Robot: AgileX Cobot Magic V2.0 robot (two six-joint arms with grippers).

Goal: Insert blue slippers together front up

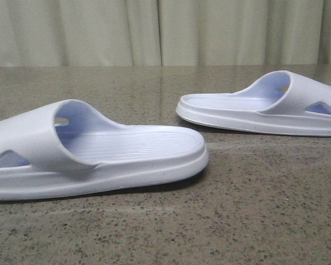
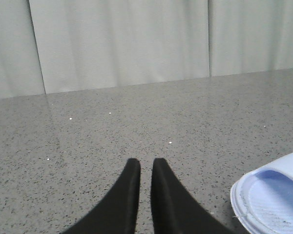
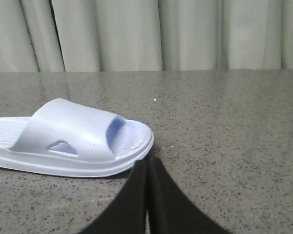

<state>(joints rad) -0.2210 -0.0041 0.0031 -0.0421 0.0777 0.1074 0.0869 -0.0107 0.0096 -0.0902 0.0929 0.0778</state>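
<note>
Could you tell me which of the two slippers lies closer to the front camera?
The left slipper, its heel end pointing right. The other slipper lies farther back on the right, heel end pointing left.

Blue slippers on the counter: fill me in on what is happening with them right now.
Nothing is being held at the moment. The two blue slippers lie apart, soles down, on the speckled table: the near slipper on the robot's left, the far slipper farther back on the right. The left hand sits low over bare table with its fingers nearly together, a slipper's end beside it. The right hand is closed, just short of a slipper's end. They are not yet nested together.
</note>
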